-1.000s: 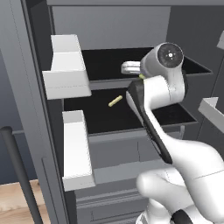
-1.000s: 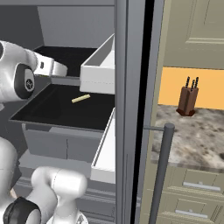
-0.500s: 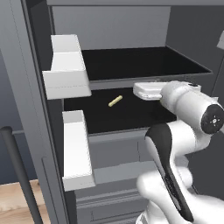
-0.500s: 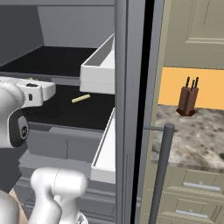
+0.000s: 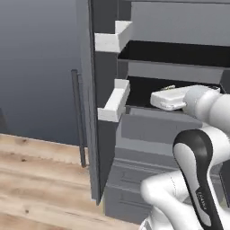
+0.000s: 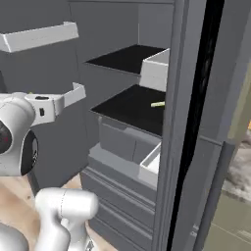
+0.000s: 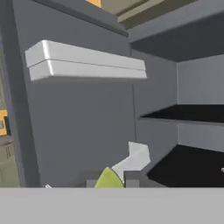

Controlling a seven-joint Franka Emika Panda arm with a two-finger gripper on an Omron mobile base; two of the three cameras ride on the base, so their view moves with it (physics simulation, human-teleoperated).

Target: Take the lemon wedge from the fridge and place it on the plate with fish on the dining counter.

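Note:
The dark-grey fridge (image 5: pixel 179 130) stands open, with black shelves and white door bins (image 5: pixel 114 101). My gripper (image 7: pixel 109 183) is shut on the lemon wedge (image 7: pixel 108 178), a yellow-green sliver that peeks up between the finger tips. In the left base view the white hand (image 5: pixel 167 99) hovers in front of the lower shelf and points left toward the open door. The plate, the fish and the dining counter are out of view.
A thin pale-yellow stick (image 6: pixel 158 104) lies on the lower black shelf (image 6: pixel 127 108). The open doors (image 5: pixel 92 90) (image 6: pixel 191 122) flank the hand on both sides, with a long handle (image 5: pixel 78 117) outside. Wood floor (image 5: pixel 40 179) lies to the left. A stone counter edge (image 6: pixel 242 166) shows far right.
Both base views have shifted, so the base has moved. The hand has drawn back from the shelf and now sits in front of the fridge's lower shelf, pointing at the left door.

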